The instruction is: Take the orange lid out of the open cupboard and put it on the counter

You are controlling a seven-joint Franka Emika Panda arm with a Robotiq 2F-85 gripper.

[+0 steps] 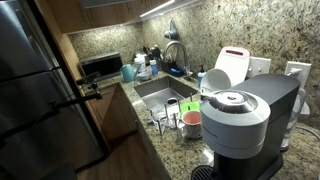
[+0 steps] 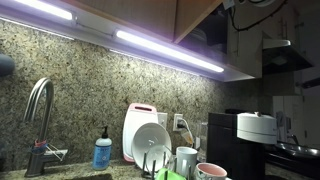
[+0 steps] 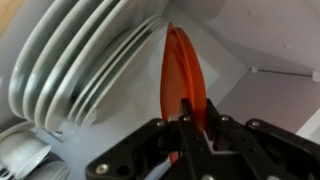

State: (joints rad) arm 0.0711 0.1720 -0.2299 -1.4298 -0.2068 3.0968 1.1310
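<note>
**Lid gripped, not yet out of the cupboard**

In the wrist view the flat, round-cornered plastic orange lid (image 3: 182, 70) stands on edge inside the white-walled cupboard (image 3: 262, 40). The black fingers (image 3: 212, 128) are closed on the lid's lower edge, one on each face, so the grasp looks made. That is as far as the task has gone. The lid has yet to be drawn out past the cupboard front, carried down, and laid on the speckled beige-and-black granite table (image 1: 168, 150). No orange lid shows on that surface in either exterior view.

Besides the lid, the cupboard holds a row of white round plates (image 3: 70, 70), also on edge, just beside the lid on one side. Whether they touch it cannot be told. The other side of the lid faces bare cupboard wall.

Below, the steel sink (image 1: 150, 92) is set into the table, and its basin looks empty. A pink cup (image 1: 191, 121) stands near the grey coffee machine (image 1: 238, 115). Its contents are not visible. The free granite in front of the sink looks like the likeliest spot for the lid.
</note>
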